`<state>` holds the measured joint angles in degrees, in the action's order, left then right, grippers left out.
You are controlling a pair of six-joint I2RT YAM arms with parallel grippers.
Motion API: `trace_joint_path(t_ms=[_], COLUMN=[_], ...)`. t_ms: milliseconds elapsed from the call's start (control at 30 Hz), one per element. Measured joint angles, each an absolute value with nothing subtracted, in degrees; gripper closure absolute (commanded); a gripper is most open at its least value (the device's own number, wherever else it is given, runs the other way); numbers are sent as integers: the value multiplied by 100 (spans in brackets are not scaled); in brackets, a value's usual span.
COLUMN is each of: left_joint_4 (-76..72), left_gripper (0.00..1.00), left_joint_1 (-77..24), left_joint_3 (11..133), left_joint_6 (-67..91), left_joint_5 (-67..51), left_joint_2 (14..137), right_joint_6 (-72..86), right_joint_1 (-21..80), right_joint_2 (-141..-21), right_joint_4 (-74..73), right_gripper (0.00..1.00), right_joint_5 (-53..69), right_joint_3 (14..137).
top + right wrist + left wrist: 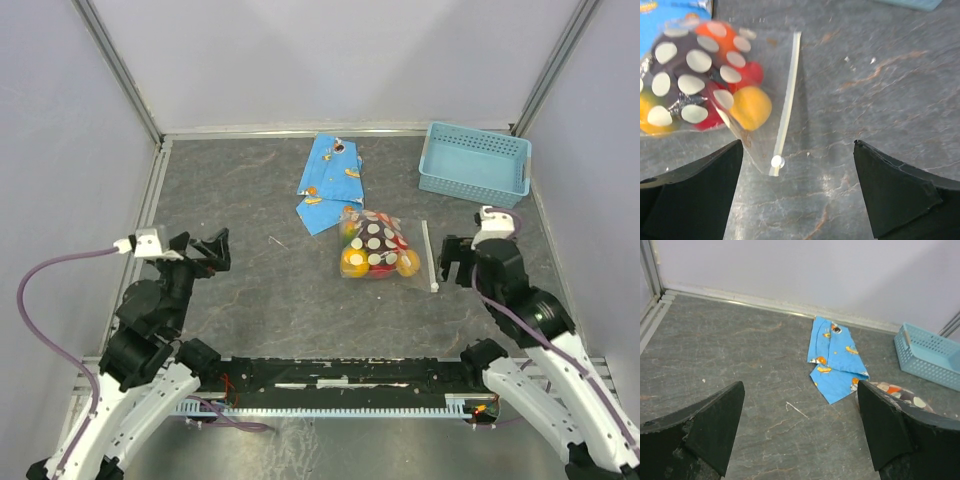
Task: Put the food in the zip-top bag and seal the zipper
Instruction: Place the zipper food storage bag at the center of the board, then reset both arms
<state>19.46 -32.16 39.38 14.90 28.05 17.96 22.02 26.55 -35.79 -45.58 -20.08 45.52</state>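
Just to the right of the small clear floppy plastic zip-top bag printed with white polka dots, our right tool hovers with its two dark fingers spread wide and nothing between them. Well apart on the bag's left side, our left tool is likewise spread and empty. The bag lies on the grey stone-patterned tabletop, and the small round toy fruits, red, orange, yellow and dark purple, sit bunched inside it; we see none outside the bag. Along the bag's right edge, the side facing our right tool, runs the thin straight whitish zipper, with a yellow-orange fruit just beside it on the inside. A small white round spot sits at the strip's near end; we cannot tell whether it is a slider or a printed dot. Just beside the bag's far side lies the flat blue wrapper with orange prints, and well apart beyond the bag's far right corner stands the light-blue mesh basket. We judge the filling done and the sealing done too, the arms now drawing back. The next move calls for drawing the right tool back to rest, leaving the bag as it lies. The left tool would likely need only to draw back to rest.
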Motion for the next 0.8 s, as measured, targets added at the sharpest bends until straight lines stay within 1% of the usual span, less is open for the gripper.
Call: trace_joint_path(t_ms=[200, 433, 633, 800], left_joint_4=[1850, 1621, 1553, 1490], left_gripper=[0, 0, 0, 0], left_joint_1=[-3216, -3210, -3129, -2985], left_joint_3=[3776, 3489, 3446, 3367], left_joint_6=[1487, 1343, 1317, 1310], left_joint_5=[2836, 2851, 2836, 2825], left_joint_2=[1002, 89, 67, 62], right_joint_6=[1870, 1592, 1398, 1337], right_joint_1=[2655, 2655, 2655, 2650], right_joint_2=[-2565, -1592, -1022, -969], right_joint_4=[-4418, -4421, -4270, -4156], right_gripper=[1, 1, 1, 1], right_joint_5=[-2582, -2980, -3013, -3017], right_joint_3=[4556, 4584, 4547, 4525])
